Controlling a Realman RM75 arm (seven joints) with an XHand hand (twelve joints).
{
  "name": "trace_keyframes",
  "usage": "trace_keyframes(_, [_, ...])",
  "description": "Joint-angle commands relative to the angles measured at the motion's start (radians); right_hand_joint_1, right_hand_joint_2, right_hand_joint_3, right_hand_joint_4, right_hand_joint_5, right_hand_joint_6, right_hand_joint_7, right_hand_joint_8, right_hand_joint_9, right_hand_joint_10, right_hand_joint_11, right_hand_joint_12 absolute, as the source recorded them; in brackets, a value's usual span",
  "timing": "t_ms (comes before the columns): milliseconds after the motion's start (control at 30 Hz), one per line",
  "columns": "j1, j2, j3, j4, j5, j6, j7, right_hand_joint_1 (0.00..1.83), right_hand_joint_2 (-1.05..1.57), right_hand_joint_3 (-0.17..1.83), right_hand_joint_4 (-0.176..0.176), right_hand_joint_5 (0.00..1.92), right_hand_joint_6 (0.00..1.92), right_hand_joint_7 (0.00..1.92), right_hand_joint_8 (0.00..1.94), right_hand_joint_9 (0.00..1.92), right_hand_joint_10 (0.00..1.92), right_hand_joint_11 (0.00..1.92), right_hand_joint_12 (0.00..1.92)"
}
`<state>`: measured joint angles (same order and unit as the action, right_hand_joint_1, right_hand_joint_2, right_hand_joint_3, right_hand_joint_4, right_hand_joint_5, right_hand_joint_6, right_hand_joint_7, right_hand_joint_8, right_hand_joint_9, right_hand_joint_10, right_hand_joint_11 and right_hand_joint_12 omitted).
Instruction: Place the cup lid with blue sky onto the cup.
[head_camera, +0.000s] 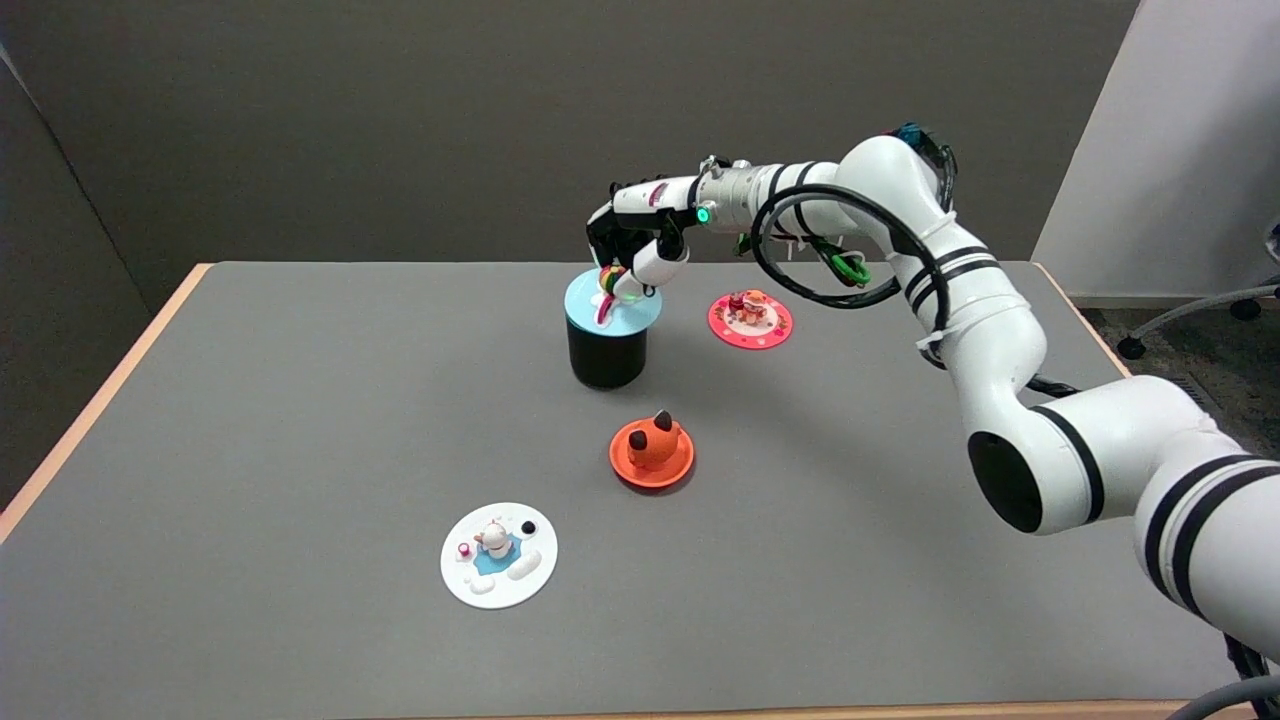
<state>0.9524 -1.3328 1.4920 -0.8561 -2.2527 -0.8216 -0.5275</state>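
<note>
The light-blue sky lid (625, 312) lies flat on top of the black cup (606, 362), behind the table's middle. A small rainbow figure (606, 284) stands on the lid. My right hand (632, 248) reaches in from the right just above the cup. Its fingertips (632, 288) come down around the rainbow figure and pinch it. The lid's far edge is hidden behind the hand.
A pink lid (750, 321) with small figures lies right of the cup. In front of the cup sits an orange lid (652, 452) with a fox-like figure, and a white lid (499, 555) lies at the near left. Wooden edges border the grey table (300, 420).
</note>
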Motion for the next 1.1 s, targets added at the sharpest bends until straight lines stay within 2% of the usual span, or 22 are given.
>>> trace_keyframes(33, [-0.012,0.007,0.003,-0.031,0.000,-0.022,0.007,1.11,1.22,0.24,-0.065,0.53,1.79,0.69,1.39,0.47,1.30,0.27,1.65])
trace_keyframes(1100, [-0.015,-0.012,0.011,-0.030,0.001,-0.012,0.007,1.11,1.23,0.21,-0.062,0.53,1.79,0.69,1.39,0.47,1.28,0.26,1.64])
